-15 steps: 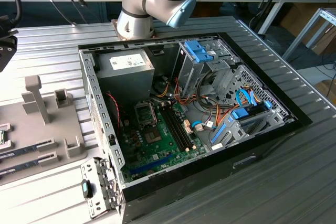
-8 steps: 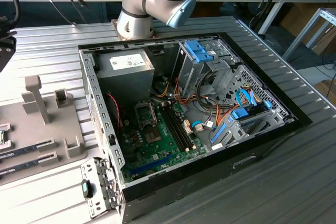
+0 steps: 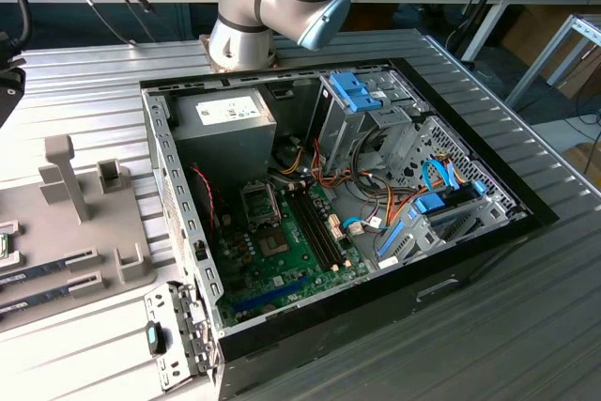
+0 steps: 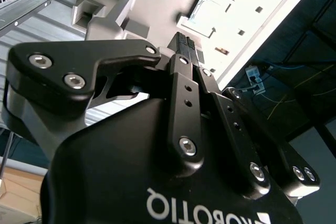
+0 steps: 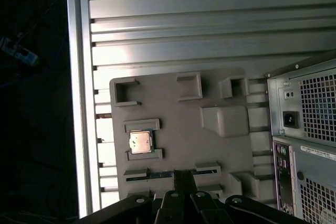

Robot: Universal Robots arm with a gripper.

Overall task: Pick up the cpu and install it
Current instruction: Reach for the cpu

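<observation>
The cpu [image 5: 140, 142], a small silvery square chip, lies flat in a bracketed nest on the grey fixture plate [image 5: 173, 103]. It also shows bright in the second wrist view [image 4: 209, 10]. My gripper [image 5: 182, 174] hangs above the plate, well apart from the chip and off to one side of it. Its two black fingers are pressed together with nothing between them, which the second wrist view [image 4: 185, 44] shows too. In the exterior view the open computer case holds the motherboard with the silvery socket frame [image 3: 260, 202].
The grey power supply [image 3: 225, 124], drive cages [image 3: 376, 105] and blue cables [image 3: 437, 180] fill the case around the board. The empty socket sits below its opened frame. The case's rear panel [image 5: 310, 129] stands beside the fixture plate. The ribbed table's edge [image 5: 79, 103] runs close to the plate.
</observation>
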